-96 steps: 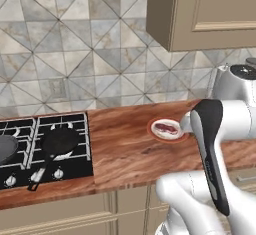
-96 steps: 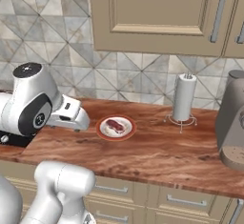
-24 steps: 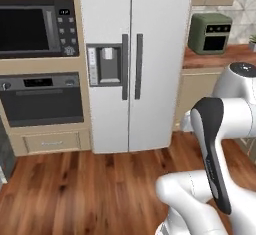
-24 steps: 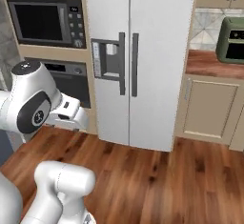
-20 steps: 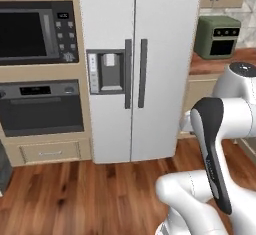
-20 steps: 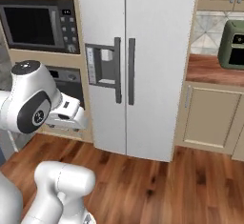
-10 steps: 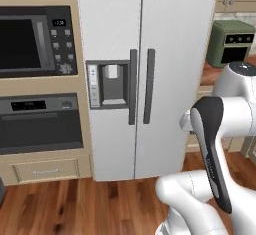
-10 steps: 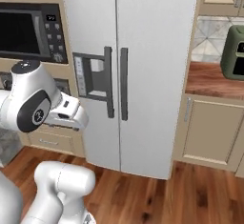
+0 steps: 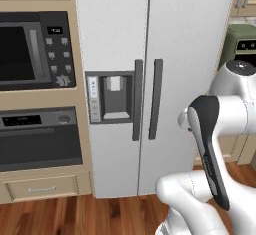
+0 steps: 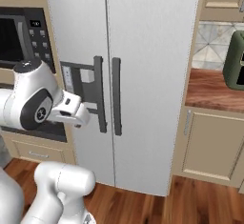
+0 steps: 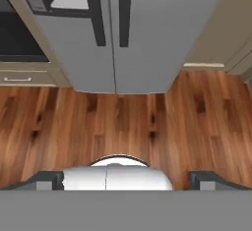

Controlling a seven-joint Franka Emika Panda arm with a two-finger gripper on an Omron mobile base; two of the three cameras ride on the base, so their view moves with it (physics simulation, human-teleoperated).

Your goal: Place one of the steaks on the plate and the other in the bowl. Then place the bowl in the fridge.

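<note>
The fridge (image 9: 190,54) stands straight ahead, tall and white-grey, with both doors closed. Its two dark vertical handles (image 9: 156,99) meet at the middle, and a water dispenser panel (image 9: 112,96) sits on the left door. In the right base view the fridge (image 10: 152,75) rises just beyond my folded arm. The hand view looks down at the fridge (image 11: 147,38) foot and the floor. My gripper (image 11: 127,178) is open, its dark fingertips (image 11: 49,178) spread wide with nothing held between them. The steaks, the plate and the bowl are out of view.
A black built-in oven (image 9: 40,139) and a microwave (image 9: 30,51) fill the wall left of the fridge. To the right are a wooden counter (image 10: 214,92) with a green appliance (image 10: 237,61) and a beige cabinet (image 10: 214,144). Wooden floor (image 11: 128,122) lies in front.
The base has driven closer to the fridge, so the whole picture has shifted and the doors loom larger. The arm's pose is unchanged and the gripper stays open.
</note>
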